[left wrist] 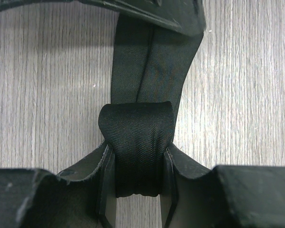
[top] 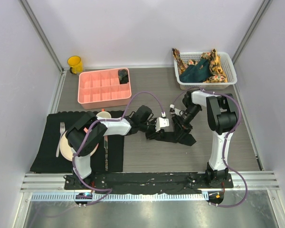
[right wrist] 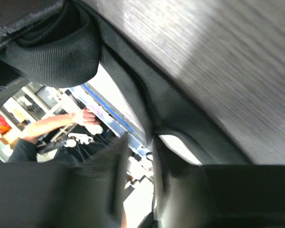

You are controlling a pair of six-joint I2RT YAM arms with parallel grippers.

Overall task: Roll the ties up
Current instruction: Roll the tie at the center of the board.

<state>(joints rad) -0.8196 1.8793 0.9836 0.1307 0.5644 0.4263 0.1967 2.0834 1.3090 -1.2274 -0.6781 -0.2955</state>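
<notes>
A plain black tie lies crumpled on the wood table between my two grippers. My left gripper is shut on the rolled end of this tie. In the left wrist view the gripper has its fingers pressing both sides of the roll, and the flat tail runs away from it. My right gripper sits over the tie's other part. In the blurred right wrist view its fingers stand a little apart, with the tie's strip reaching their tips. A dark teal tie and orange-yellow patterned ties lie in the white basket.
A pink compartment tray at the back left holds a dark roll in one cell. A yellow mug stands behind it. A black mat at the left carries a plate, a fork and a cup.
</notes>
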